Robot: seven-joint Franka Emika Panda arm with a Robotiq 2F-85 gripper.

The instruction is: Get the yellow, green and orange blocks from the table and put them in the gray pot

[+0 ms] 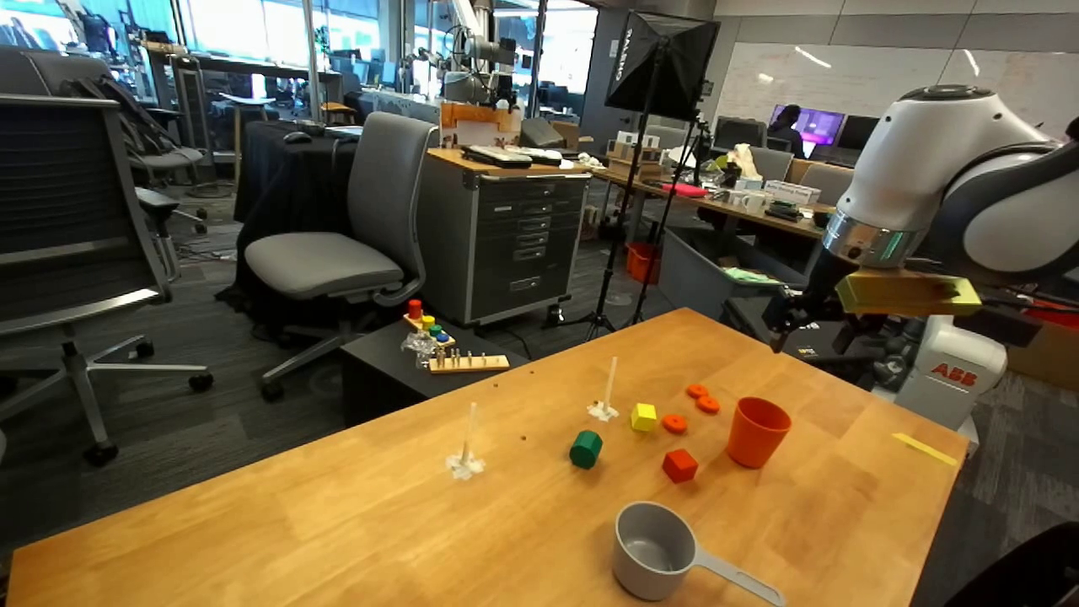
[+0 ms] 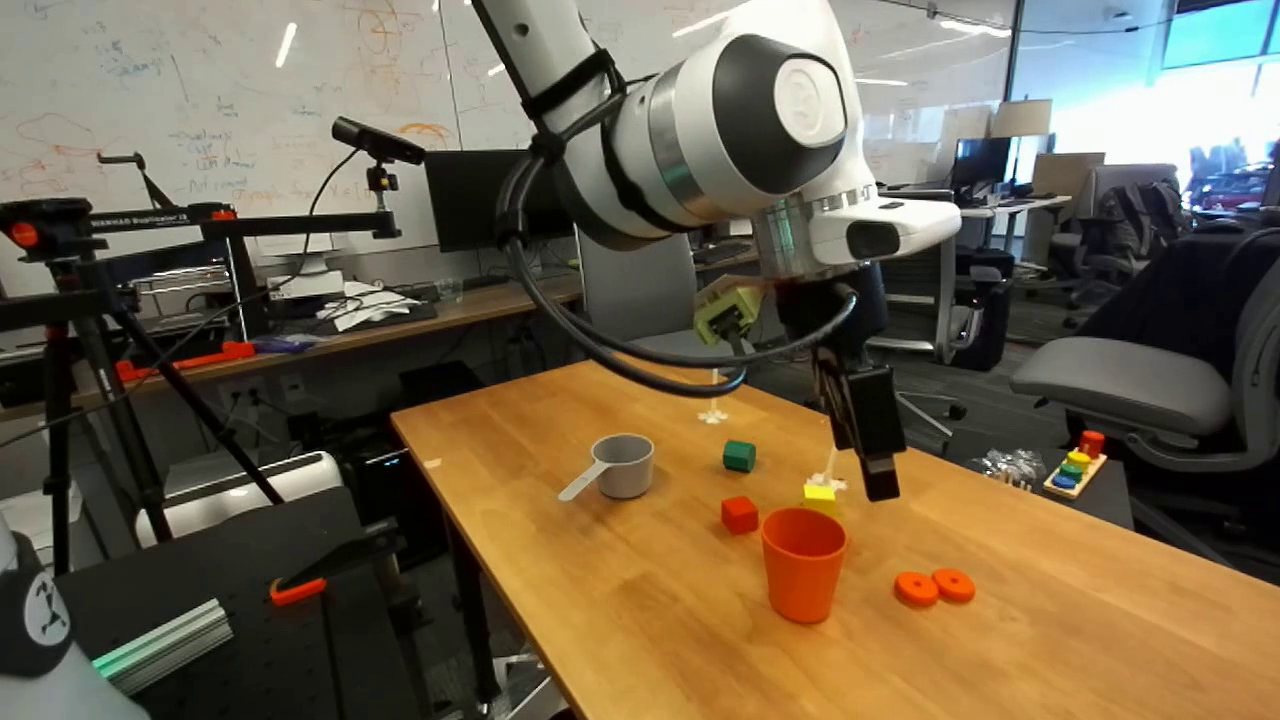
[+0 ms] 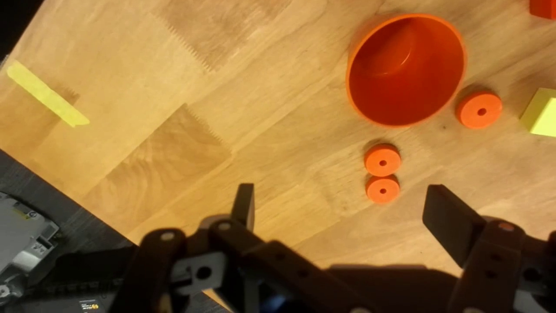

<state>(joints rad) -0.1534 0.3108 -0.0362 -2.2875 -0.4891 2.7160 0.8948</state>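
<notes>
Aloft, end effector [image 3: 341, 208] downward, fingers [image 3: 449, 221] wide apart.

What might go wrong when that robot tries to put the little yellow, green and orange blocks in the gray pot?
Perhaps three things. The orange-red block sits close to the orange cup, so the open gripper might bump the cup while reaching in. The yellow block lies near a thin upright stick, which could get knocked. And the green block, many-sided and seemingly on its side, might roll if nudged.
</notes>
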